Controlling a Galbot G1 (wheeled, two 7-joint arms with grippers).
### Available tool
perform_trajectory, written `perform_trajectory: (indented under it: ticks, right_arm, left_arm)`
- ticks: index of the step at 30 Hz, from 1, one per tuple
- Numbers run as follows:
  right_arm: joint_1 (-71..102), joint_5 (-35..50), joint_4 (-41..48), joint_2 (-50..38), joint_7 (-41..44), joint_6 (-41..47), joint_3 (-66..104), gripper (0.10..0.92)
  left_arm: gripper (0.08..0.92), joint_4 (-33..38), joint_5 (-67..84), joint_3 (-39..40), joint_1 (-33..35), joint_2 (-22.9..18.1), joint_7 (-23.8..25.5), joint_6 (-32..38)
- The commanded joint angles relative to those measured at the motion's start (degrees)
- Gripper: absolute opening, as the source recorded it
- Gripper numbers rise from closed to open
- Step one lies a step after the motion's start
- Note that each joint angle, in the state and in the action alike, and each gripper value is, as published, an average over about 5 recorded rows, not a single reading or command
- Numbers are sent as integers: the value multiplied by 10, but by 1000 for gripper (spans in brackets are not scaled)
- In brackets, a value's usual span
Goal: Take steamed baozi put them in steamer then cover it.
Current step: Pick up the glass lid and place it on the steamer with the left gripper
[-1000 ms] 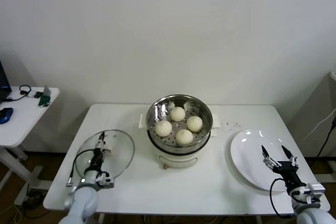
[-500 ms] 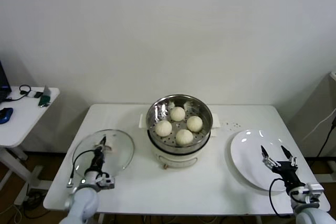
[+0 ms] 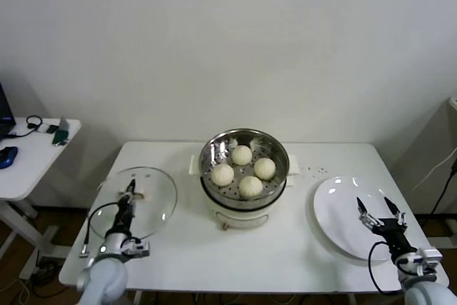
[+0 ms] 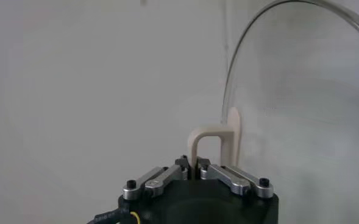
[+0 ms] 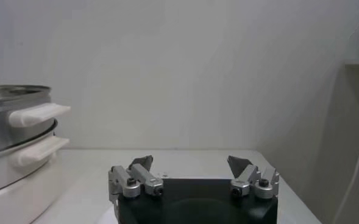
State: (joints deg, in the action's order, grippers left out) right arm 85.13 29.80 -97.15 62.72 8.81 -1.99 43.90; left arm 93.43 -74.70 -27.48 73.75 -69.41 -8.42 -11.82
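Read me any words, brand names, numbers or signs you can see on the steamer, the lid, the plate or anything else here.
None can be read in any view.
The steamer shows a small mark low on its white base, too small to read.
The cover, held by the left gripper, is plain glass.
The plate is bare white.
The items on the side table are too small to tell.
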Motion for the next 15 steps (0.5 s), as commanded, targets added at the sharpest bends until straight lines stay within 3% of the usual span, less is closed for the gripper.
perform_trajectory:
  ticks: [1, 8, 15]
  right_arm:
    - [-11, -2, 8, -4, 2, -1, -7, 823]
    - [-35, -9, 23, -7, 6, -4, -25, 823]
    - [-59, -30, 39, -3, 7, -8, -47, 823]
  left_arm:
    - [147, 211, 28, 1, 84, 48, 5, -132]
    - [147, 321, 52, 0, 113, 79, 39, -196]
    - [147, 334, 63, 46, 63, 119, 82, -233]
